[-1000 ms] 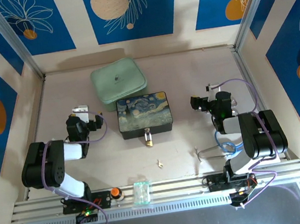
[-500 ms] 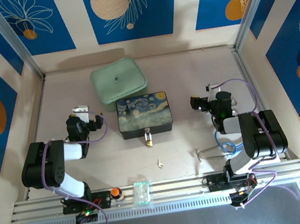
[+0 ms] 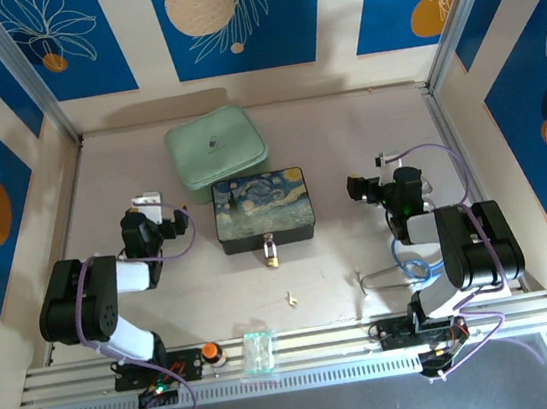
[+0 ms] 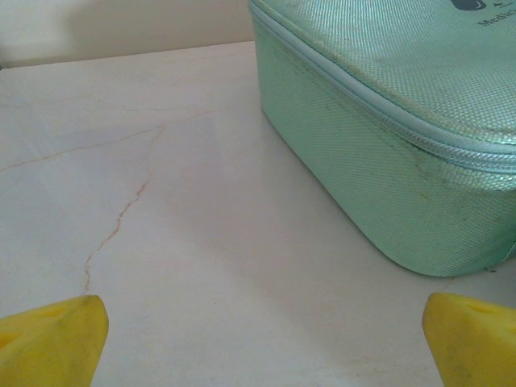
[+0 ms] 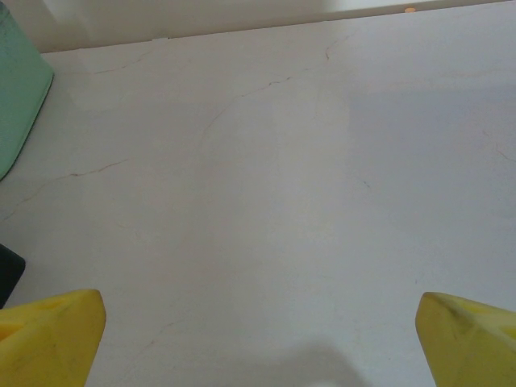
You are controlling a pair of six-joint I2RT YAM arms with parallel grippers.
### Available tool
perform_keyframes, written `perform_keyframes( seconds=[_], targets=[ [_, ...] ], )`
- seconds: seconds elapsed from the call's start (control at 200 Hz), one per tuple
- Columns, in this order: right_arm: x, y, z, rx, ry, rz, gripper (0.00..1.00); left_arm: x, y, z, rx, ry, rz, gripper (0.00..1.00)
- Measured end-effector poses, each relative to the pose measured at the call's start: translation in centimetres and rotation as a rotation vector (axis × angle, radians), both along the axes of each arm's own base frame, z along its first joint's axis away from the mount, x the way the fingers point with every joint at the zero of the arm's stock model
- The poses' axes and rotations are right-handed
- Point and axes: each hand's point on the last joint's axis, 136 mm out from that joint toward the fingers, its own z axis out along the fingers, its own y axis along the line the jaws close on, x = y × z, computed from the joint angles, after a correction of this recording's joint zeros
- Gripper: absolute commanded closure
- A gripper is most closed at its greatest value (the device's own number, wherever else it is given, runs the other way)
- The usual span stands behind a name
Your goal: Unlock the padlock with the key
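A: Where are the padlock (image 3: 272, 256) and the key (image 3: 291, 298) seen?
B: On the table (image 3: 215, 293) — the padlock just beside the painted box (image 3: 262, 209), the key nearer, apart.
A: And the hands?
B: The left hand (image 4: 258, 343) and the right hand (image 5: 258, 343) are both held spread, well away.

1. The left arm (image 3: 89, 299) and right arm (image 3: 470, 244) have chunky, rounded black housings joined by white link segments.
2. A thin purple cable (image 3: 191, 234) loops along each arm, and a blue cable (image 3: 409, 269) coils near the right arm.
3. The left gripper (image 4: 262, 339) and right gripper (image 5: 260, 337) carry bright yellow, wedge-shaped fingertips (image 4: 52, 339).
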Motion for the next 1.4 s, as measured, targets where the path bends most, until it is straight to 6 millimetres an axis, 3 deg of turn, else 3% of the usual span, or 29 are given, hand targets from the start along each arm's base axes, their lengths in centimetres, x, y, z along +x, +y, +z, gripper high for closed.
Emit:
perform_keyframes(
  seconds=[0.135, 0.24, 0.46, 0.715, 0.88, 1.041, 1.171, 1.296, 1.401],
  targets=[
    [-0.1, 0.0, 0.0, 0.000, 0.005, 0.000, 0.01, -0.2, 0.6, 0.4, 0.008, 0.001, 0.032, 0.01],
    [-0.4, 0.0, 0.6, 0.000, 0.028, -0.001, 0.01, -0.7, 1.5, 2.5, 0.010, -0.023, 0.085, 0.01],
    [-0.2, 0.1, 6.5, 0.038, -0.039, -0.015, 0.01, -1.6, 3.1, 8.8, -0.139, -0.128, 0.226, 0.01],
    [-4.0, 1.8, 10.4, 0.166, -0.032, 0.047, 0.01, -3.0, 1.1, 9.7, -0.457, -0.090, 0.197, 0.01],
    [-6.7, 4.3, 10.7, 0.282, 0.073, 0.138, 0.01, -4.3, -1.8, 10.6, -0.642, -0.032, 0.082, 0.01],
    [-10.0, 8.7, 9.6, 0.298, 0.228, 0.233, 0.01, -6.4, -5.2, 8.8, -0.746, 0.169, -0.013, 0.01],
    [-14.0, 12.3, 7.9, 0.277, 0.357, 0.313, 0.01, -9.2, -9.1, 8.0, -0.730, 0.347, -0.103, 0.01],
    [-17.0, 14.6, 6.2, 0.255, 0.455, 0.348, 0.00, -12.4, -12.8, 7.5, -0.691, 0.465, -0.206, 0.01],
    [-19.7, 16.3, 4.0, 0.222, 0.543, 0.375, 0.07, -15.2, -15.3, 6.1, -0.664, 0.574, -0.266, 0.01]
  ],
)
